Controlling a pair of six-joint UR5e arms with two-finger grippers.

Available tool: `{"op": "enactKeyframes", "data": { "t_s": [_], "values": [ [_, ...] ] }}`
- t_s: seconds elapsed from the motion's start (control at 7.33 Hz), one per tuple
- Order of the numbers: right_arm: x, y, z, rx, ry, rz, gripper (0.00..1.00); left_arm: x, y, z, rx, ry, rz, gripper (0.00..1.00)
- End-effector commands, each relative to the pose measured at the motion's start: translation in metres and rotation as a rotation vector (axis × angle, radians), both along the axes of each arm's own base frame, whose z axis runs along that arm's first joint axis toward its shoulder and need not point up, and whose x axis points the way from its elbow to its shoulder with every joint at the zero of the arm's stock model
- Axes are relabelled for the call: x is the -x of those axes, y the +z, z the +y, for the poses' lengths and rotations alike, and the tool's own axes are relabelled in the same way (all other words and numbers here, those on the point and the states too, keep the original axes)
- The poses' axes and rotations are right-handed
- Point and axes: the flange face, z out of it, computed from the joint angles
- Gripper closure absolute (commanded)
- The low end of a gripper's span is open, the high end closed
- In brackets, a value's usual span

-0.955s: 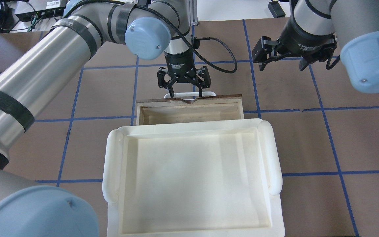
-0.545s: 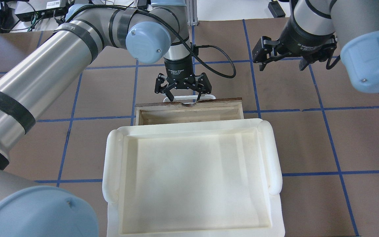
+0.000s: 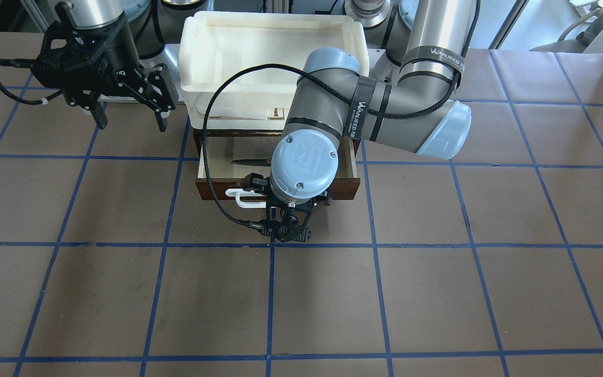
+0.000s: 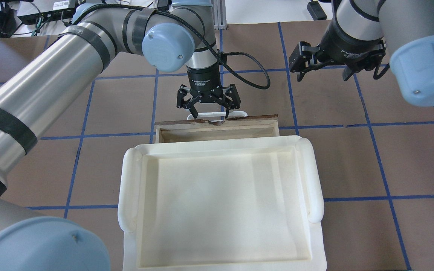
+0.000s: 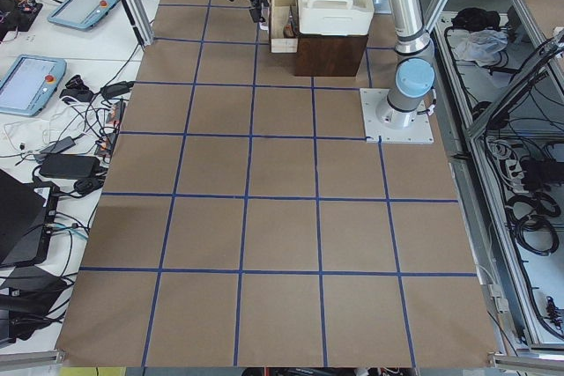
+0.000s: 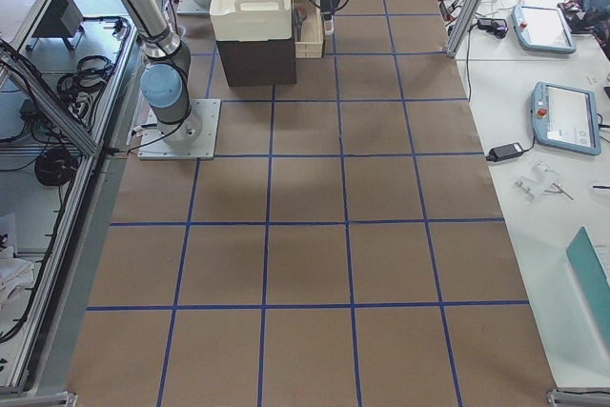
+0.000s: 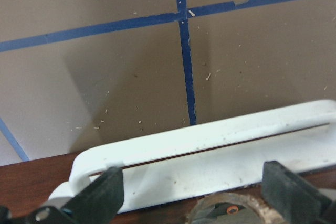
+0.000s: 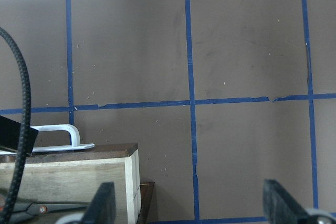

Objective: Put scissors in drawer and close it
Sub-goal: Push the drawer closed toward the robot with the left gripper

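The drawer is partly open under the white tray, with its dark brown front and white loop handle facing away from the robot. The scissors lie inside it on the plywood floor and also show in the right wrist view. My left gripper is open and empty, pointing down at the drawer front, with its fingertips against the handle. My right gripper is open and empty, hovering right of the drawer.
A large white plastic tray sits on top of the dark cabinet that houses the drawer. The table is brown with blue tape lines. Operator tables with tablets stand beyond the far side in both side views.
My left gripper has moved toward the robot against the drawer front, and the drawer has slid further in, so its opening is narrower. The right arm has not moved.
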Motion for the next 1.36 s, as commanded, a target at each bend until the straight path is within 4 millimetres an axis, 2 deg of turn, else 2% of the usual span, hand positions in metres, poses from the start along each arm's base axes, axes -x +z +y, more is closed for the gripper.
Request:
{"op": "enactKeyframes", "data": {
  "t_s": [0.0,0.41,0.68,1.23],
  "values": [
    [0.000,0.000,0.000,-0.001,0.003,0.002,0.00,0.001,0.005,0.005,-0.020,0.009,0.016,0.00],
    [0.000,-0.001,0.000,-0.004,0.006,0.001,0.00,-0.002,0.003,0.011,-0.061,0.012,0.008,0.00],
    [0.002,-0.013,0.012,-0.123,0.011,0.007,0.00,-0.005,0.000,0.017,-0.114,0.018,-0.005,0.00],
    [0.001,-0.011,0.014,-0.124,0.012,-0.002,0.00,-0.006,-0.002,0.029,-0.193,0.032,-0.011,0.00]
  ]
}}
